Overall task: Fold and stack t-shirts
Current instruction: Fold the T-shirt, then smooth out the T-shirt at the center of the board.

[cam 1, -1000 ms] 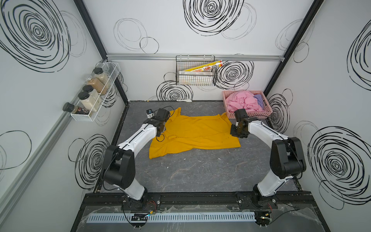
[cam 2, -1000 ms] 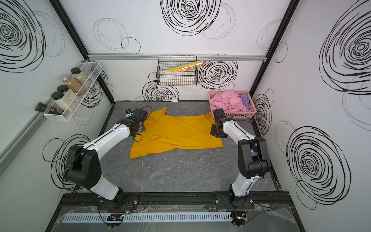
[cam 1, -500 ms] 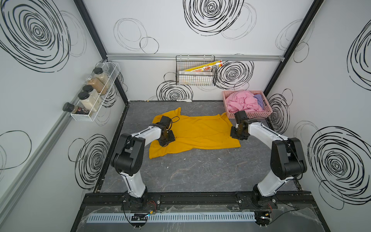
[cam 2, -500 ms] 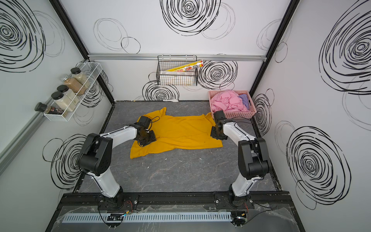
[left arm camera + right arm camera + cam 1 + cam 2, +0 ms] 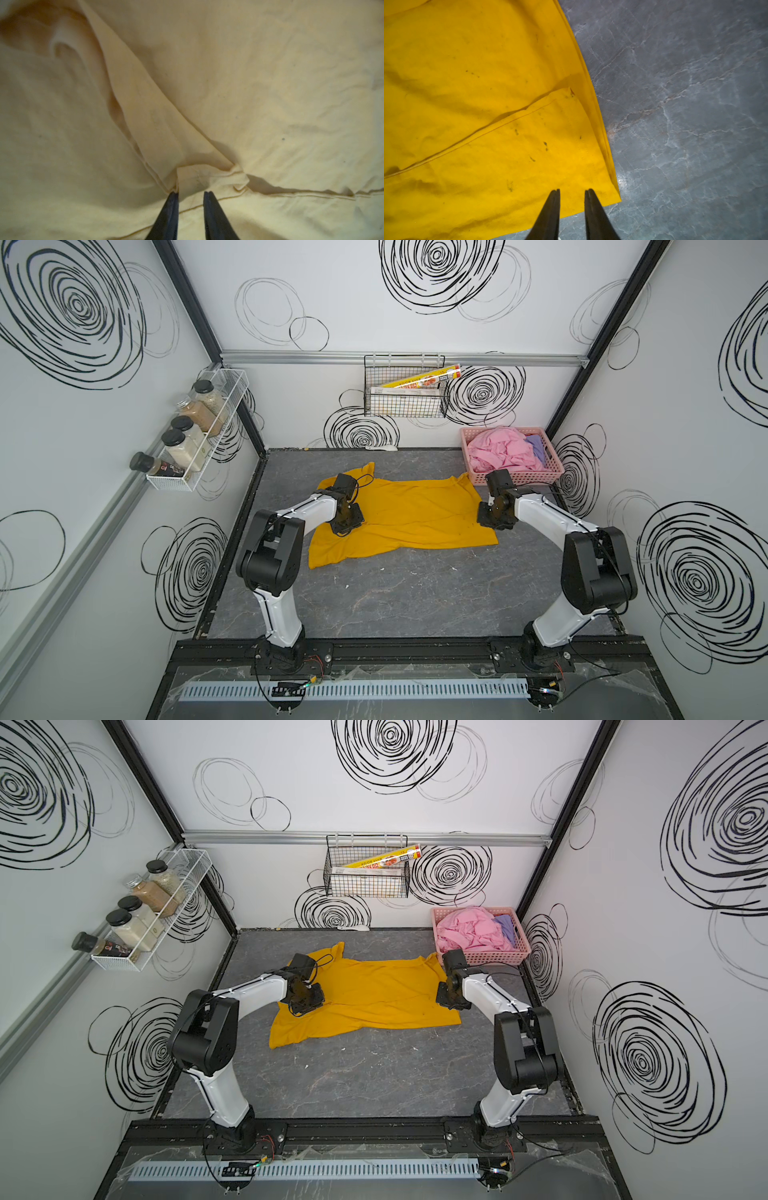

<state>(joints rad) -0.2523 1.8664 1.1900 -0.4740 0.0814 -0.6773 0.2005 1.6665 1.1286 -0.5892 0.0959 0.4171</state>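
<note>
Mustard-yellow t-shirt [image 5: 415,514]: laid flat on the table [image 5: 415,593], long axis from 9 to 3 o'clock, one flap pointed toward 12. Left gripper [image 5: 191,193] is placed on its 9 o'clock end, jaws narrowly parted at a raised fold; a pinch cannot be told. Right gripper [image 5: 572,190] is held narrowly parted over the 3 o'clock corner. Pink basket [image 5: 536,477] at 2 o'clock: pink t-shirt [image 5: 498,448] and lavender t-shirt [image 5: 536,448] heaped inside.

Both top views are coming in bright, even, sharp; walls [image 5: 104,531] are bowing toward frame edges. Left wrist view is washing out the yellow shirt [image 5: 249,83], going soft. Worktop [image 5: 633,182] is throwing little glare.
</note>
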